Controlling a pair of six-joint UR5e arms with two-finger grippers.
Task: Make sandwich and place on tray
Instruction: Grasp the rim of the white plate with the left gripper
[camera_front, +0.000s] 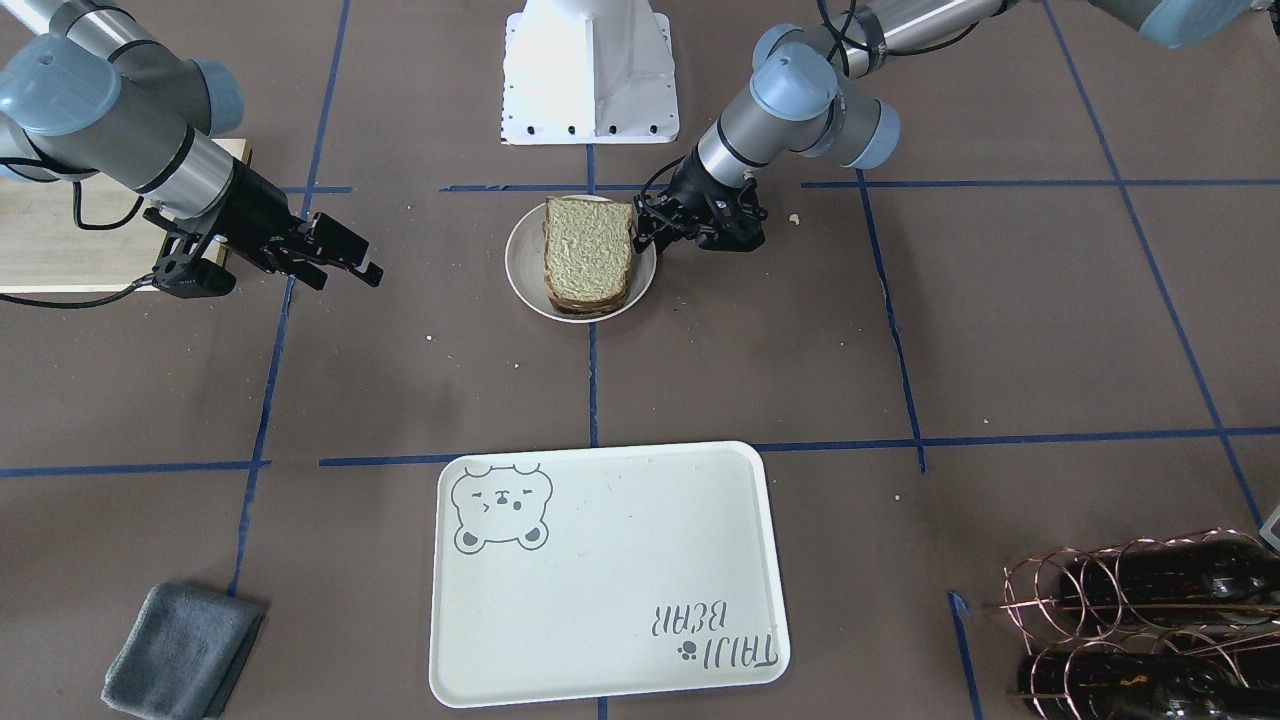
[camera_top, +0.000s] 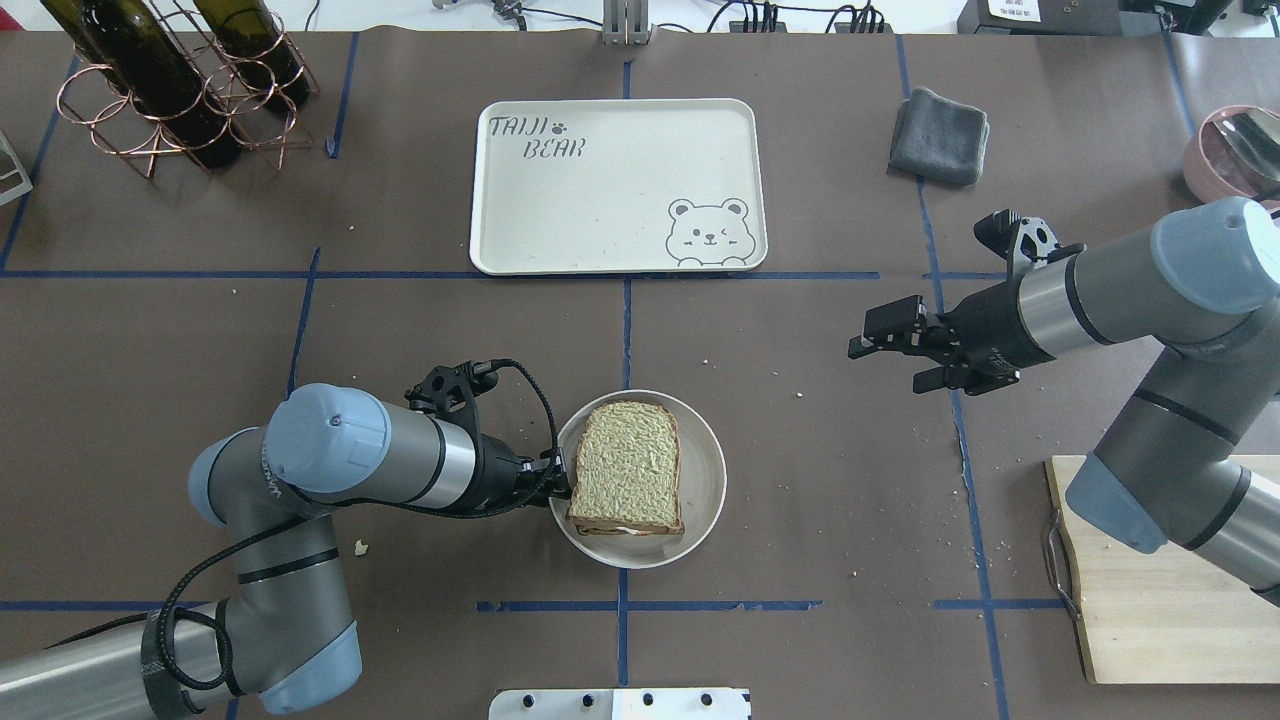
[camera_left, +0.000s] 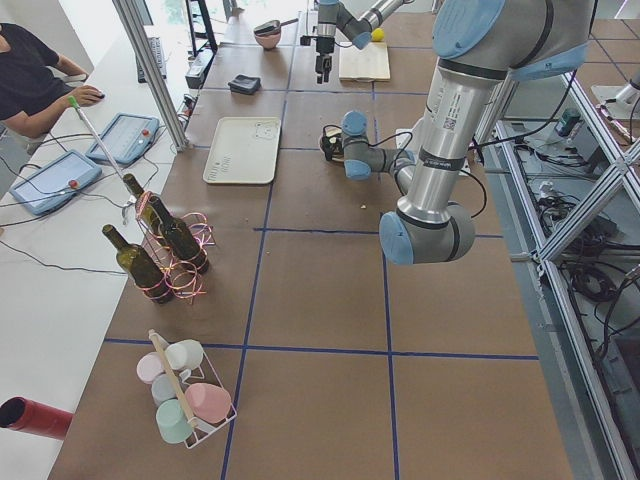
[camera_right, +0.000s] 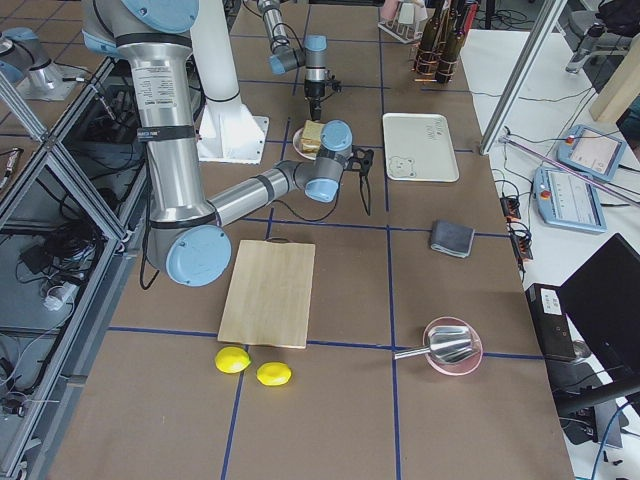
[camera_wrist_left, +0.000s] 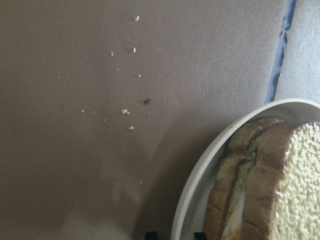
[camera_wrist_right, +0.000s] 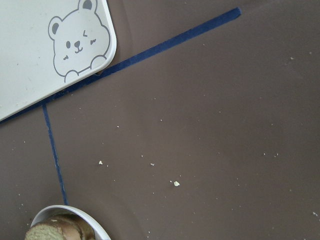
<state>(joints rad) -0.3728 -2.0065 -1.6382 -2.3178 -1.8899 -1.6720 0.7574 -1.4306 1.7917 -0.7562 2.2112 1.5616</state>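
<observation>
Sandwich (camera_top: 627, 468) assembled on plate (camera_top: 705, 470) by bench's robot-side edge; rim straddled by left gripper (camera_top: 558, 488) fingers, clamp cannot be told; right gripper (camera_top: 888, 358) fingers apart; transfer to tray (camera_top: 600, 200) judged next.

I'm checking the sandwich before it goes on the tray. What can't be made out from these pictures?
1. The sandwich filling: the top slice covers it in overhead and front views; the left wrist view shows only a pale sliver.
2. Whether the left gripper holds the plate rim: its wrist view's bottom edge cuts off the fingertips.
3. Side views: sandwich too small.
</observation>
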